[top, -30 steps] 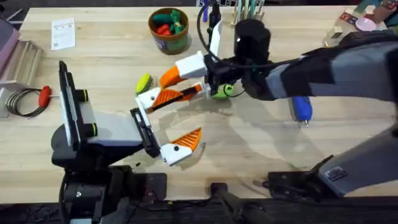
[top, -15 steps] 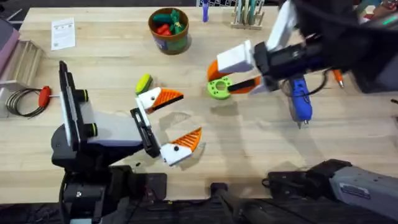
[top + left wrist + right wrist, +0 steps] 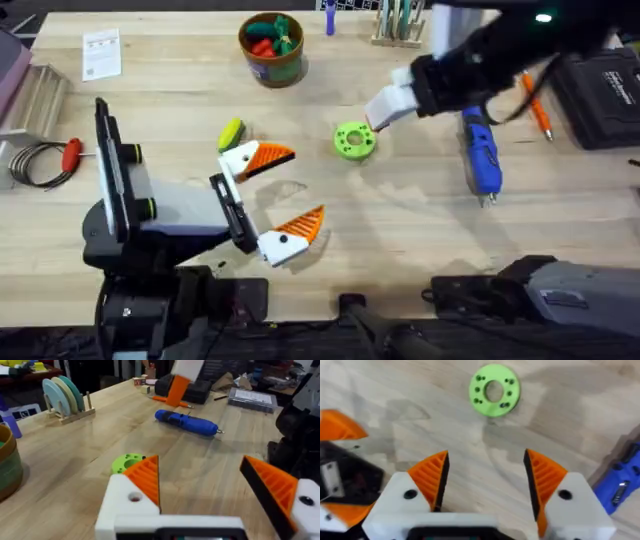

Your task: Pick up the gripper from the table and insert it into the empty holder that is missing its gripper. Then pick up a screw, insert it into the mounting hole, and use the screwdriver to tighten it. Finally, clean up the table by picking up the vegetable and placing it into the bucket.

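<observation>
Wooden table (image 3: 400,230): bucket (image 3: 271,48) overhead, screwdriver (image 3: 186,422) elsewhere.

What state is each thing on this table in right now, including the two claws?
Left claw: open, empty.
Right claw: open, empty, above the table.
Screwdriver: lying flat on the table.
Green disc: flat on the table.
Vegetable: on the table, outside the bucket.
Bucket: upright, holding toy vegetables.

Blue screwdriver (image 3: 482,158), green disc (image 3: 354,140), yellow-green vegetable (image 3: 231,132), brown bucket (image 3: 271,62) with blue-green band, white fingers (image 3: 432,480) with orange ribbed pads, pale wood desk (image 3: 400,240).
</observation>
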Available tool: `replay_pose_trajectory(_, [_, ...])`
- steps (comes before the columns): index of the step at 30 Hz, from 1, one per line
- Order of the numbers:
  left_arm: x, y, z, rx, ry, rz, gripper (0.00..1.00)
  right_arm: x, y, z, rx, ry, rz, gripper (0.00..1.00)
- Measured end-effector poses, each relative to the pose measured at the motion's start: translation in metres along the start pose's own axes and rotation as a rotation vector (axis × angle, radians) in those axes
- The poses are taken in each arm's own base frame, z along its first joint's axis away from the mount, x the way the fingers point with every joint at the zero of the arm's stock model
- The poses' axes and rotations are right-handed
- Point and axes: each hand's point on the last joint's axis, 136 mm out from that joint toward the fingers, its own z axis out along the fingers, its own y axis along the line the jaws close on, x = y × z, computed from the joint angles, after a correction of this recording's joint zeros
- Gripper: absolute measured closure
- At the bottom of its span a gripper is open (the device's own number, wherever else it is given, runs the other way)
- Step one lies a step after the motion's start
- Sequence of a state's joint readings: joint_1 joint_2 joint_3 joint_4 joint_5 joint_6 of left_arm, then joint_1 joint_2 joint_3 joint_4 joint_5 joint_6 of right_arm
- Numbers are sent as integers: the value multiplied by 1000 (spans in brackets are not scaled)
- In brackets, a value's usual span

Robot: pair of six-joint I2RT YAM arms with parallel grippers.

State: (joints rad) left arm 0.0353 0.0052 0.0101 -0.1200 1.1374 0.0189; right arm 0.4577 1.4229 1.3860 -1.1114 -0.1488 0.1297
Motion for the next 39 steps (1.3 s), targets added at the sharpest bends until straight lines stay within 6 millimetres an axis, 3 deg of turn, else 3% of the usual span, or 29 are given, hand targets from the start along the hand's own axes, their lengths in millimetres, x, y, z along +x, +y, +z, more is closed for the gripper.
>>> replay_pose_trajectory(8, [0, 0, 0, 0, 0, 0, 15, -11, -16, 40, 154, 93, -89, 266])
replay_pose_trajectory(20, [0, 0, 0, 0, 0, 0, 15, -21, -23, 98, 205, 169, -148, 391])
replay_pose_trajectory(26, [0, 0, 0, 0, 0, 0, 15, -17, -24, 109, 211, 200, -153, 453])
replay_pose_trajectory(29, [0, 0, 0, 0, 0, 0, 15, -26, -13, 115, 198, 155, -181, 474])
replay_pose_trajectory(39, [0, 0, 0, 0, 0, 0, 15, -7, -19, 128, 204, 199, -180, 525])
